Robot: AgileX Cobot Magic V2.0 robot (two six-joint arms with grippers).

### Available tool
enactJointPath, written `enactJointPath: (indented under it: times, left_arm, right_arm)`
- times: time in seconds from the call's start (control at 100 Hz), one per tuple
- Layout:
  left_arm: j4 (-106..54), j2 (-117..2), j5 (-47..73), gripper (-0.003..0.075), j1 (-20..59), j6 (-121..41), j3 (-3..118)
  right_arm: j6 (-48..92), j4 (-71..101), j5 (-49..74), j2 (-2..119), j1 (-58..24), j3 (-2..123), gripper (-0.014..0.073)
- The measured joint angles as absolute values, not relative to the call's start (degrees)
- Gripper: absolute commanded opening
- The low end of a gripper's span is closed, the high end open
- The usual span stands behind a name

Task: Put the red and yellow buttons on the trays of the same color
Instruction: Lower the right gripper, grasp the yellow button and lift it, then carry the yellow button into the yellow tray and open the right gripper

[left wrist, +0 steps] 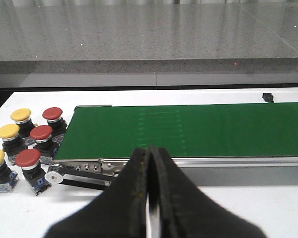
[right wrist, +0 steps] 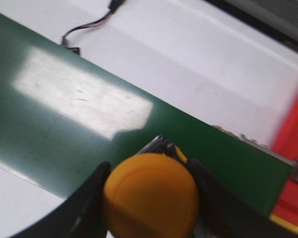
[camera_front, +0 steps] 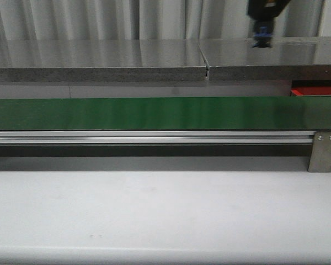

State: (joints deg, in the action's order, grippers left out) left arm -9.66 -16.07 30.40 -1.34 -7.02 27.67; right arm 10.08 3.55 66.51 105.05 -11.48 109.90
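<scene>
Gripping a yellow button (right wrist: 150, 196) by its cap, your right gripper (right wrist: 150, 198) hangs above the green belt (right wrist: 89, 129), with both dark fingers (right wrist: 87, 208) pressed against the button's sides. Beyond the belt's edge in that wrist view you can see a red tray (right wrist: 294, 148), with a thin yellow strip just beside it that is too cropped to identify. In the front view the right gripper (camera_front: 262, 36) shows only as a dark shape near the top edge, with the button's dark, bluish base showing below it; a corner of the red tray (camera_front: 314, 91) peeks out behind the belt's (camera_front: 154, 113) right end.

Your left gripper (left wrist: 150, 193) has its jaws closed, the two black fingers (left wrist: 134, 198) meeting with nothing between them. It sits over the white table (left wrist: 248, 208), on the near side of the belt (left wrist: 198, 131). At the belt's end stands a cluster of buttons on the table: three yellow ones (left wrist: 8, 131) and three red ones (left wrist: 41, 132), all upright on their dark bases and close together.
</scene>
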Motion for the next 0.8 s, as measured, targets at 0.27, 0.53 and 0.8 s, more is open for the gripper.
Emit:
enactJointPath:
  times: [0.27,0.53,0.8]
  left_arm:
    - [-9.66,-16.07,30.40,-0.0020,-1.34,-7.02,27.67]
    - [-9.66,-16.07,30.40,-0.0020,-1.34,-7.02,27.67]
    - [-9.66,-16.07,30.40,-0.0020,-1.34,-7.02,27.67]
  right_arm:
    - [10.68,4.28,65.92,96.22,2.51,99.18,0.0201]
    - [12.02,7.52,58.35,92.17,14.49,84.24,0.0201]
    - [12.51,10.60,45.11,92.17,20.67,69.34,0.0201]
